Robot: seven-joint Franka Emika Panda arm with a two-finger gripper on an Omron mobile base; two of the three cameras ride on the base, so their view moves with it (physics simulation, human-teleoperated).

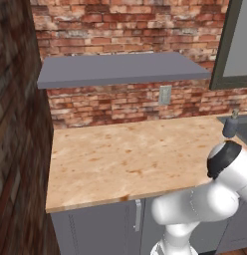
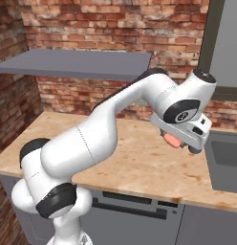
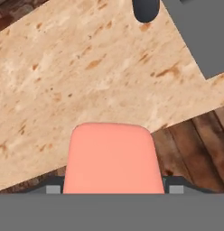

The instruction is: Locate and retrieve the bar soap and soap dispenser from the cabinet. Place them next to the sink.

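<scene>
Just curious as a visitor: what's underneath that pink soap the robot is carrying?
Below the bar soap, held in the gripper, lies the wooden countertop, near its front edge. The patch directly beneath the soap is covered.

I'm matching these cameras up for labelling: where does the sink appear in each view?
Left base view: sink at the right edge, beside the soap dispenser.
Right base view: lower right edge, set into the counter.
Hand view: grey slab, upper right corner, above the bar soap.
Shared landmark: the wooden counter.
</scene>
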